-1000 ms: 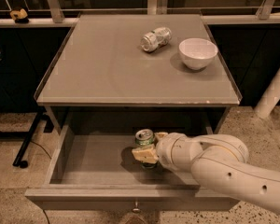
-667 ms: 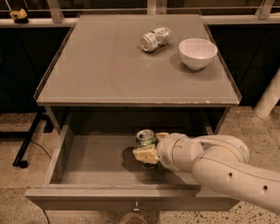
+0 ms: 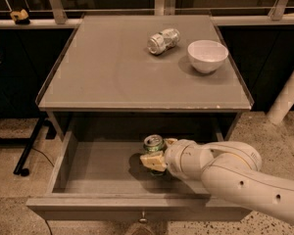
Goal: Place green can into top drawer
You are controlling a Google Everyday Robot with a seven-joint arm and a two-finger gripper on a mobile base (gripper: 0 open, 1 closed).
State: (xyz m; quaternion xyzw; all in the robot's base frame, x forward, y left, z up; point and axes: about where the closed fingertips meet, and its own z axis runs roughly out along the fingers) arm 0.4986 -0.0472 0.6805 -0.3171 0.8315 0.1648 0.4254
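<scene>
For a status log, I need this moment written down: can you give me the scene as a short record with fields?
drawer: top drawer pulled open
can: green can upright inside the drawer
gripper: gripper in the drawer, around the green can
table: table holds a silver-white can on its side and a white bowl to the can's right

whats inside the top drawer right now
The green can stands upright on the top drawer floor, with the open hand around it. The arm covers the floor's right part, so anything there cannot be seen.
</scene>
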